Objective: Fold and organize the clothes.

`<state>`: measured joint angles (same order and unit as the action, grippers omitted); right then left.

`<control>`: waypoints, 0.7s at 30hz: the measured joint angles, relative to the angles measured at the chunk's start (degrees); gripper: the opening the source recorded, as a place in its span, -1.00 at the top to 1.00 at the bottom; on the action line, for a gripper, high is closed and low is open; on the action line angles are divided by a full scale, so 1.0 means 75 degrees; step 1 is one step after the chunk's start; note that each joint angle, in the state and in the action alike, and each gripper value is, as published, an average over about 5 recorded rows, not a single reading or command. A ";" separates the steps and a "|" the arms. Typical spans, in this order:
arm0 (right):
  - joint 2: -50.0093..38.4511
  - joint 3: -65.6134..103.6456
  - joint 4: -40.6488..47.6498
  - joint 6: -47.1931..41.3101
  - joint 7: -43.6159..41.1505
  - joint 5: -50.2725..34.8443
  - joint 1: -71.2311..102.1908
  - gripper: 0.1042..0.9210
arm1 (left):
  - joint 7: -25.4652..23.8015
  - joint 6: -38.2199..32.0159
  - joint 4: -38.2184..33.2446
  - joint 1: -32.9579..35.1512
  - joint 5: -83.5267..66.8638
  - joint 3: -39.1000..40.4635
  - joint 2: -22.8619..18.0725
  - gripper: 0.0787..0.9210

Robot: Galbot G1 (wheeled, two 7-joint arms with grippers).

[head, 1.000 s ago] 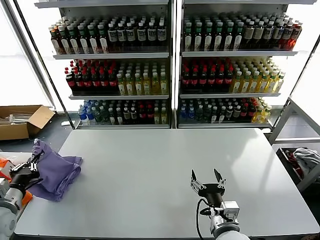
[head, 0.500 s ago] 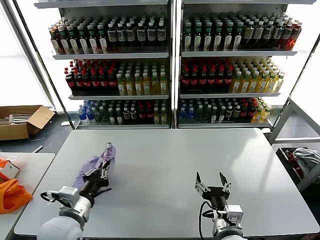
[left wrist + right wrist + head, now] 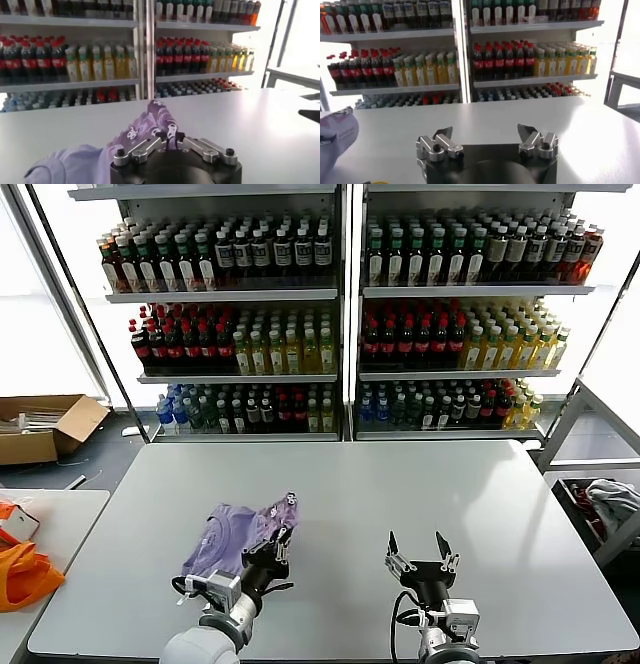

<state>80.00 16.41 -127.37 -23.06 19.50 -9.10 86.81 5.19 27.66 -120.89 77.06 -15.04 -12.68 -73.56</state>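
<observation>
The lavender T-shirt (image 3: 232, 536) lies crumpled on the grey table (image 3: 340, 484), left of the middle near the front. My left gripper (image 3: 281, 535) is shut on a raised fold of the shirt at its right end; in the left wrist view the gripper (image 3: 168, 136) pinches the printed fabric (image 3: 150, 120). My right gripper (image 3: 418, 543) is open and empty above the table's front, right of the middle; it shows in the right wrist view (image 3: 485, 133). A corner of the shirt (image 3: 335, 132) shows there too.
Shelves of bottles (image 3: 340, 314) stand behind the table. An orange fabric item (image 3: 22, 574) lies on a side table at the left. A cardboard box (image 3: 40, 424) sits on the floor at the far left. A grey-white cloth heap (image 3: 612, 502) lies at the right.
My left gripper has carried the shirt from the table's left edge rightward to left of the middle. The right gripper has stayed nearly still and open.
</observation>
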 measured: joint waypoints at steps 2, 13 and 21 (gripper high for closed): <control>-0.0005 -0.0024 0.0021 -0.0031 0.0014 0.0005 -0.0019 -0.76 | -0.0052 -0.0062 0.0046 -0.0046 -0.0113 0.0140 -0.0083 0.59; -0.0141 -0.0167 0.0210 -0.0314 0.0234 -0.0773 -0.0286 -0.76 | 0.0016 -0.0288 0.0023 -0.0303 -0.0863 0.0288 -0.0228 -0.18; -0.0153 -0.0559 0.0573 -0.0778 0.0710 -0.2713 -0.1062 -0.76 | 0.0390 -0.0252 -0.0101 -0.0216 -0.0842 -0.0309 -0.0070 -0.69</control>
<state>78.85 12.22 -123.07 -28.89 24.83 -29.45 78.84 8.12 25.77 -121.65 75.44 -21.35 -14.99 -74.08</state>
